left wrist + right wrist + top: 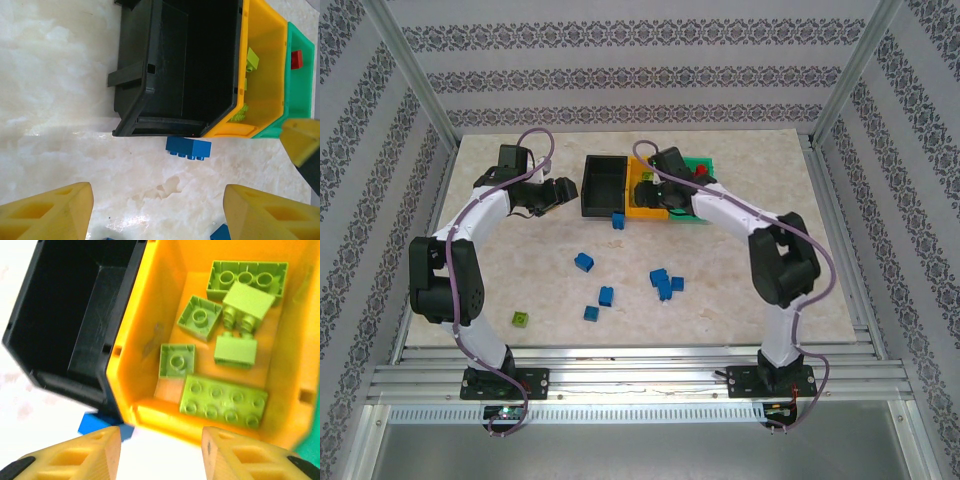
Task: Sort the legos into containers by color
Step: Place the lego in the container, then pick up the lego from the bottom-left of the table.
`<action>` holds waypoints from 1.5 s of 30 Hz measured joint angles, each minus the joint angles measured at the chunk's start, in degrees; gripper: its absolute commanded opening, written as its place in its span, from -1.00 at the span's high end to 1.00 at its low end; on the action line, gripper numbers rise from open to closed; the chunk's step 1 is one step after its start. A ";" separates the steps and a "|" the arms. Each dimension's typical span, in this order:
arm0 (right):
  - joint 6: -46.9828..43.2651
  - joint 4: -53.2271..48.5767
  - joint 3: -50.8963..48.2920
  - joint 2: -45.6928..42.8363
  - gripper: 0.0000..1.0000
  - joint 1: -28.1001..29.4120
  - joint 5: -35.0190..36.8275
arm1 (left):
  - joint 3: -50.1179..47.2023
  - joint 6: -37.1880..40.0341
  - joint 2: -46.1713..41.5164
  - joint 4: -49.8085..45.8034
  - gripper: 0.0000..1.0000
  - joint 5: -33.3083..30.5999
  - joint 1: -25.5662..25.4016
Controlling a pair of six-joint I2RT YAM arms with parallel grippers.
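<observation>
Three bins stand side by side at the back: a black bin (603,185) that is empty, an orange-yellow bin (638,205) and a green bin (700,166). Several lime green legos (225,400) lie in the orange-yellow bin (145,315), and a red lego (296,59) lies in the green bin (300,95). One blue lego (189,148) rests against the bins' front wall. My left gripper (157,210) is open, over bare table just left of the black bin. My right gripper (160,455) hovers open above the orange-yellow bin's front edge, holding nothing.
Several blue legos (665,283) are scattered over the table's middle, and one lime green lego (522,319) lies near the left arm's base. A metal frame and patterned walls enclose the table. The right gripper's fingertip (300,140) shows at the left wrist view's right edge.
</observation>
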 measured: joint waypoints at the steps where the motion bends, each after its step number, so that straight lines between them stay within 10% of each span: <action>1: -0.42 0.15 -1.53 -1.60 0.06 -0.02 -0.17 | 0.00 0.00 0.00 0.00 -0.39 0.02 0.00; 24: -15.80 9.49 -33.92 -23.61 0.02 0.35 -0.35 | -1.99 0.00 -1.88 -0.46 -0.39 -4.07 -0.04; 45: -15.76 19.43 -38.71 -24.06 0.02 0.76 -0.39 | -19.74 -2.80 -26.60 -21.88 -0.41 -21.44 0.00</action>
